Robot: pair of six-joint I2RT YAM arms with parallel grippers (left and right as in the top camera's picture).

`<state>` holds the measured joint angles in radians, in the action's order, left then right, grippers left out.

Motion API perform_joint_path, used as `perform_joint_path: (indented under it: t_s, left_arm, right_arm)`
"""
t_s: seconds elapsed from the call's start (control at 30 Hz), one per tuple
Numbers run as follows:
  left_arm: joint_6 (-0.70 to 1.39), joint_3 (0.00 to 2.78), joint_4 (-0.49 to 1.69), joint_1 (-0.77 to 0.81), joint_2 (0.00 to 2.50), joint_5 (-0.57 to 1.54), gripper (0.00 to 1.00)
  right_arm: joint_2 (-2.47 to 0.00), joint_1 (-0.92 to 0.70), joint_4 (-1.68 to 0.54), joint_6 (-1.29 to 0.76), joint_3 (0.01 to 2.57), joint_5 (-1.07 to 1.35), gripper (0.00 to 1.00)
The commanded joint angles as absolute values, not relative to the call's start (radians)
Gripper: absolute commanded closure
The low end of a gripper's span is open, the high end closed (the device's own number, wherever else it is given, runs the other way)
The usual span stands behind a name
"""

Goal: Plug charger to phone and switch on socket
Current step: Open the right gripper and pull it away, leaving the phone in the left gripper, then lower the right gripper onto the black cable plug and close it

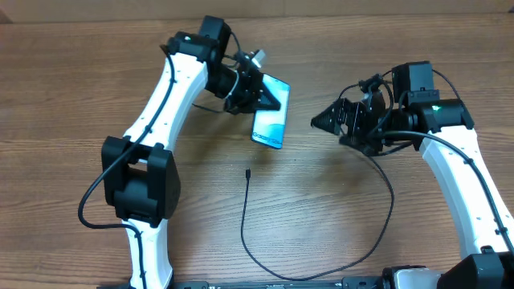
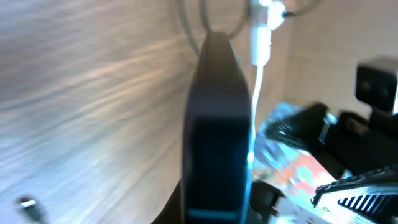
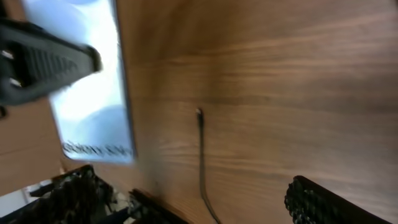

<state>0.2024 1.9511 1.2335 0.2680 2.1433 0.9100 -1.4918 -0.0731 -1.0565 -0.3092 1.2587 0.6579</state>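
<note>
Overhead camera shows the left gripper (image 1: 261, 95) closed on the upper end of the phone (image 1: 271, 120). The phone is tilted over the wooden table (image 1: 72, 80), with its blue-teal screen facing up. I cannot tell whether its lower end touches the wood.

The right gripper (image 1: 323, 120) points at the phone from the right side, near it but not touching. In the right wrist camera its two fingers (image 3: 317, 202) stand wide apart with nothing between them. In the same view, one black finger of the left gripper lies across the bright phone. The dark lettering near the phone's lower end is too blurred to read.

The charger (image 1: 243, 217) lies on the table below the phone. Its plug tip (image 1: 248, 172) is free, points up toward the phone and is apart from it. From the tip the thin black cable runs toward the near edge, bends right in a wide loop and rises toward the right arm, where I lose it.

The left wrist camera is very blurred. It shows the phone edge-on as a dark slab, with a white cord (image 2: 260, 68) behind it.
</note>
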Motion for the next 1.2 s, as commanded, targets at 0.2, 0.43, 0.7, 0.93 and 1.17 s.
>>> perform_joint_path:
  t_s: [0.2, 0.43, 0.7, 0.93, 1.17]
  left_arm:
    - [0.18, 1.968, 1.234, 0.141, 2.12, 0.865, 0.96]
    - [0.186, 1.968, 1.272, 0.115, 2.12, 0.886, 0.96]
    - [0.139, 1.966, 1.307, 0.112, 2.12, 0.907, 0.96]
    - [0.13, 1.966, 1.335, 0.109, 2.12, 0.905, 0.95]
    - [0.135, 1.966, 1.313, 0.107, 2.12, 0.878, 0.96]
  right_arm:
    - [-1.485, -0.133, -1.114, -0.305, 1.27, 0.508, 0.1]
    - [-1.485, -0.23, -1.105, -0.407, 1.269, 0.466, 0.53]
    - [-1.502, -0.496, -1.061, -0.537, 1.269, 0.229, 0.96]
    - [-1.626, -0.651, -1.02, -0.554, 1.269, 0.157, 0.96]
    - [-1.81, -0.738, -0.949, -0.551, 1.269, 0.181, 0.78]
